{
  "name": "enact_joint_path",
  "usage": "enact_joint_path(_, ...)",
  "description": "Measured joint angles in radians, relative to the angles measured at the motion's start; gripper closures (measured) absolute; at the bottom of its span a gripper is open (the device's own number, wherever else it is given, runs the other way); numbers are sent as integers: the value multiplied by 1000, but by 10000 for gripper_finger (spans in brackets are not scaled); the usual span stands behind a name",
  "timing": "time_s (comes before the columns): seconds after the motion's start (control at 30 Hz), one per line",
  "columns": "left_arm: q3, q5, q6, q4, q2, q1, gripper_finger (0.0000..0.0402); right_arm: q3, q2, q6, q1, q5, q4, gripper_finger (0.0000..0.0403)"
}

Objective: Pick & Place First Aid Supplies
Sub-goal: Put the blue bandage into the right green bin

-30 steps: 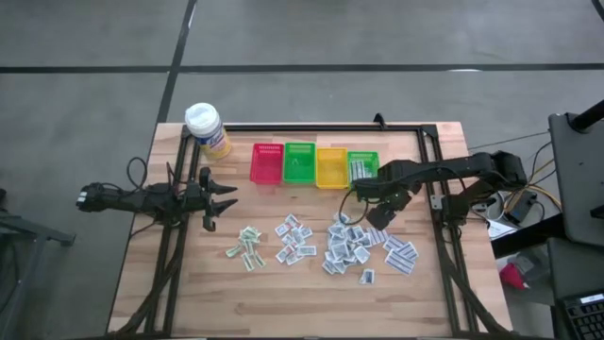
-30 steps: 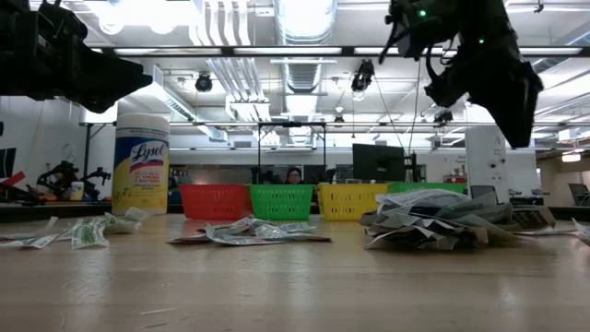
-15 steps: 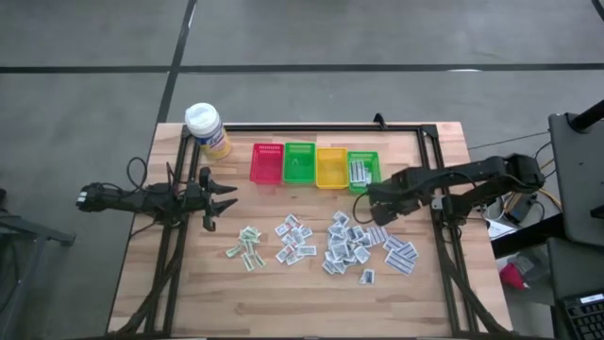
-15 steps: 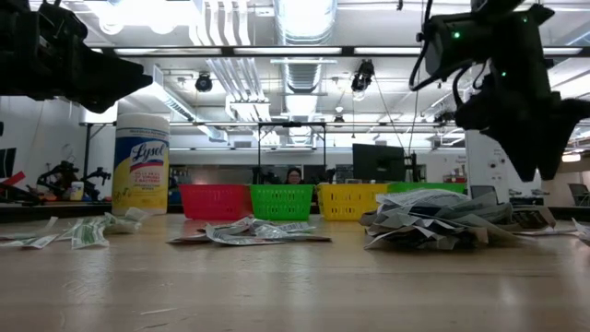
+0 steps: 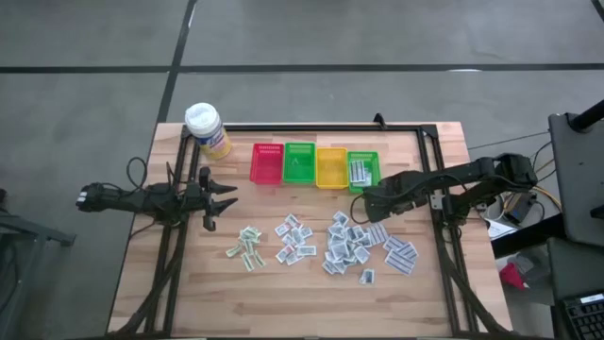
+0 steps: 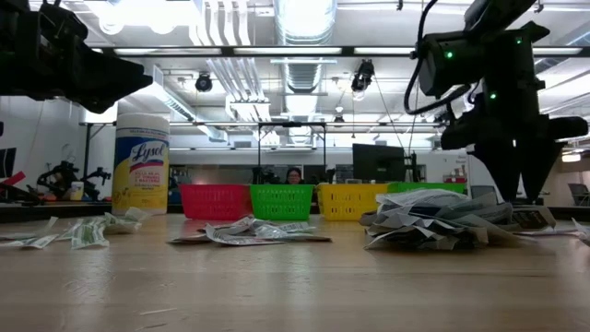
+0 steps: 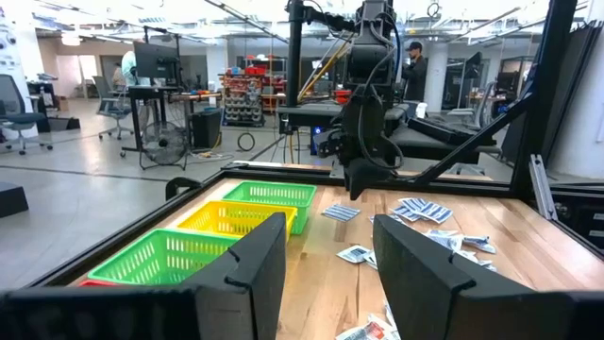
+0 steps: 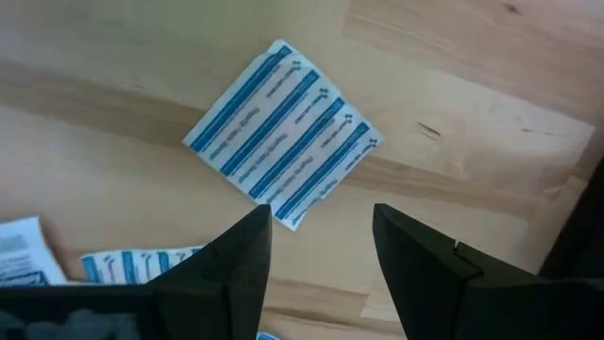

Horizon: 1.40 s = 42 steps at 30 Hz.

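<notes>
1. Hovering over the table (image 5: 283, 283) just near of the green basket (image 5: 362, 170), the right gripper (image 5: 370, 210) points down with fingers spread, nothing held; 1 blue-striped packet (image 8: 280, 127) lies flat beneath it.
2. Packets (image 5: 349, 247) lie scattered mid-table, near of the 4 baskets.
3. Left gripper (image 5: 225, 200) waits at the left, fingers spread, empty.

Bright even overhead light, glaring ceiling lamps (image 6: 304, 14) in the low view, soft faint shadows, blurred foreground tabletop (image 6: 277, 286)
</notes>
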Motion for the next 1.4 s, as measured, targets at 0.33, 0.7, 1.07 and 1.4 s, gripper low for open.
enact_joint_path(0.33, 0, 0, 0, 2, 0, 0, 243, -22, 74, 102, 0, 24, 30, 218)
enact_joint_path(0.7, 0, 0, 0, 8, 0, 0, 243, -69, 90, 126, 0, 24, 55, 220)
enact_joint_path(1.07, 0, 0, 0, 10, 0, 0, 243, -73, 90, 33, 0, -37, 13, 218)
enact_joint_path(1.4, 0, 0, 0, 13, 0, 0, 243, -108, 87, -11, 0, -85, 62, 230)
